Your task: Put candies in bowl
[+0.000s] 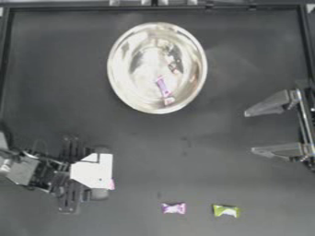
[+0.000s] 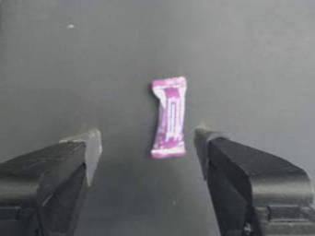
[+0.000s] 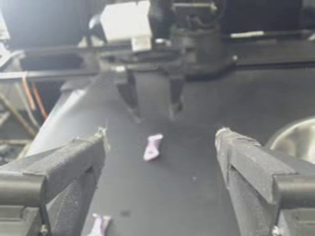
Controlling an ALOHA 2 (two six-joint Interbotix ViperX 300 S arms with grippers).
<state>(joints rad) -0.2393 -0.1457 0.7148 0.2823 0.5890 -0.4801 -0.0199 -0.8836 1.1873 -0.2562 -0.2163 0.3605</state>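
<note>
The shiny silver bowl (image 1: 129,44) sits at the table's far middle, with a pink candy (image 1: 163,86) and a small pale one (image 1: 169,100) inside. My left gripper (image 1: 100,173) hangs at the near left, open, pointing down over another pink candy (image 1: 111,185). In the left wrist view that candy (image 2: 169,117) lies flat on the table between and just beyond the spread left gripper (image 2: 146,143) jaws, untouched. A pink candy (image 1: 173,208) and a yellow-green candy (image 1: 225,211) lie near the front edge. My right gripper (image 1: 261,129) waits open at the right side.
The right wrist view looks across the table between the right gripper (image 3: 160,138) jaws at the left arm (image 3: 141,92), the candy (image 3: 152,146) below it, a nearer candy (image 3: 100,225) and the bowl's rim (image 3: 295,138). A raised frame (image 1: 154,7) borders the table.
</note>
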